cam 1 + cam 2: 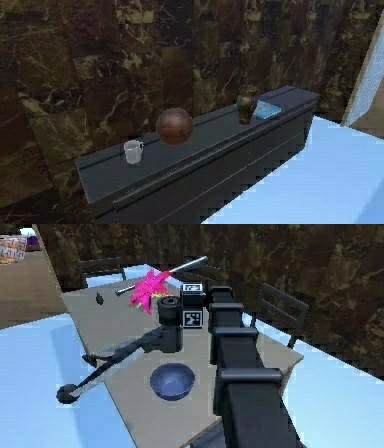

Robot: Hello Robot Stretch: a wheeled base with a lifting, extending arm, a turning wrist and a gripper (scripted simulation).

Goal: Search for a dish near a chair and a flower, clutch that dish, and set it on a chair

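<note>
Arm [240,374] stretched far out over tan table [100,324], dark bar rising from bottom edge. Gripper [78,374] at far end, fingers [120,349] slanting toward arm side view's left. Spread of fingers impossible to tell. Nothing held, only pale blue floor behind tips. Blue dish [172,381] on table, just beside arm, nearer than gripper body. Pink flower [152,289] farther out on table. Chairs [278,304] round far side.
</note>
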